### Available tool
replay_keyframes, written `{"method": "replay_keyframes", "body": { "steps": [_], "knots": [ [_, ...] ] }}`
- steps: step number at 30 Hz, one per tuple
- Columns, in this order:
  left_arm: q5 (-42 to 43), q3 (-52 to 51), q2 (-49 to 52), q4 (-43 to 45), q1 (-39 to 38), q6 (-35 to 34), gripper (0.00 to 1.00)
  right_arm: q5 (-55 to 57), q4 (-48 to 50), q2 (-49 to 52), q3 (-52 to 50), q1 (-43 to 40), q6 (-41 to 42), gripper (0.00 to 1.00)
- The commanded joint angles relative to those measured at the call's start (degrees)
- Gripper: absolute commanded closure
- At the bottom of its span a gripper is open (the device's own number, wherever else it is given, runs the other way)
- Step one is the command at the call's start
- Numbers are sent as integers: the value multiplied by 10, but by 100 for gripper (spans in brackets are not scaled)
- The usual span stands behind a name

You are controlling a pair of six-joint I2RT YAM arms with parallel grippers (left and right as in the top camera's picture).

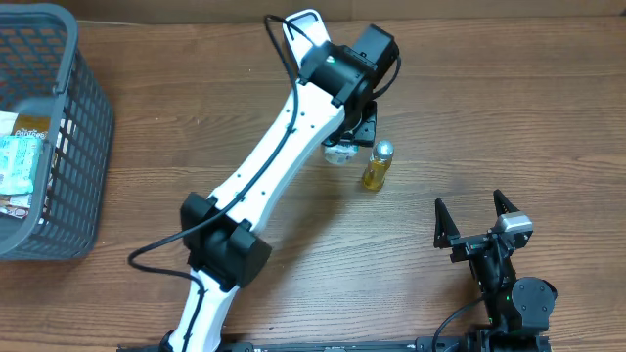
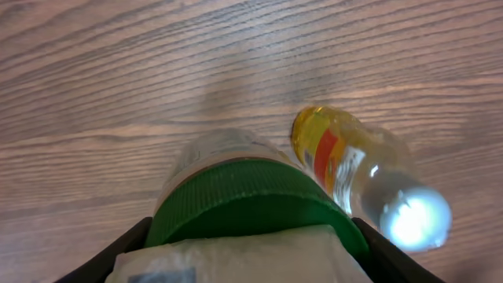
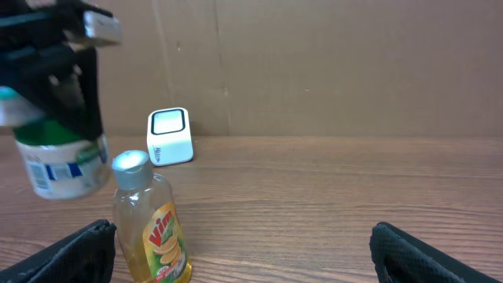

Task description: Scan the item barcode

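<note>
Closest to your left wrist camera was a white part of the jar (image 3: 59, 161). Your left hand (image 1: 344, 142) pinched that jar near its top, one finger on each side. The jar was lifted well clear of the counter (image 1: 489, 98).

Just beside the jar stood the yellow bottle (image 1: 377, 164). That was the big worry. If you swung the jar toward that side, it could bump the tall, thin bottle and tip it over.

The white scanner (image 3: 170, 136) sat farther back, near the wall. From above, your arm hid part of it. If you turned the jar the wrong way, the barcode would not face the scanner and nothing would be read. You could not see a barcode for sure, only a blue and white label. The jar looked round and smooth, so it might also slip or twist in your grip if you moved fast.

Your left arm reached long across the counter, from the near edge up to the far middle, with its wrist bent down over the jar. Your right hand (image 1: 469, 200) was spread wide and held nothing, at the near right, well apart from the jar.
</note>
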Motion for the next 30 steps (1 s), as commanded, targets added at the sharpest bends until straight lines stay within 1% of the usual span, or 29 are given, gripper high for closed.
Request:
{"method": "replay_keyframes", "body": {
  "steps": [1,13,20,30],
  "knots": [
    [3,1,4,10,-10,-8,60,-3,3,-4,-6,-2,2,0],
    [2,1,28,23,-24,-8,59,-3,3,-4,-6,-2,2,0],
    [3,-3,28,41,-24,-10,55,-3,3,-4,-6,-2,2,0],
    [3,-7,28,47,-29,-21,54,-3,3,-4,-6,-2,2,0]
  ]
}}
